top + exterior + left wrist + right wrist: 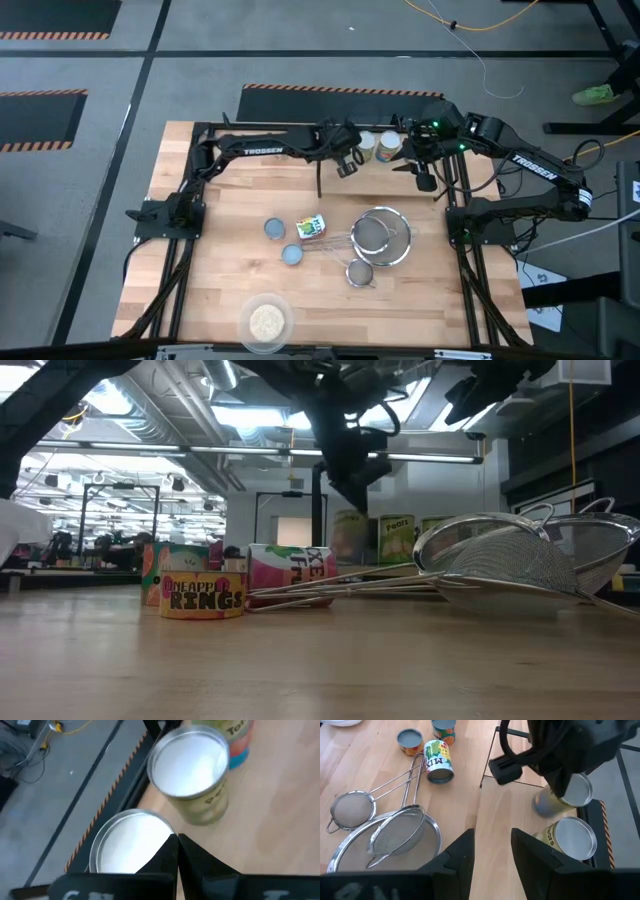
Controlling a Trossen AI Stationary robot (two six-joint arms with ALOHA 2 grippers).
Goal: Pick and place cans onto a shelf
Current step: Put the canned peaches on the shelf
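Cans on the shelf (pixel 400 170): I count at least two cream-topped ones (pixel 388 147) just beneath my left hand (pixel 347 163), which is pressed together and empty. Three cans (pixel 311 227) wait on the worktop (pixel 230 210), well in front of it. My right hand (pixel 425 180) hovers spread nearby.

1. The left arm (pixel 560 750) hid part of one can (pixel 565 795) on the shelf (pixel 510 805).
2. Labels on the far cans (pixel 397 538) were too blurred to read.
3. The gripper's fingers partly hid the nearest can (pixel 127 842).
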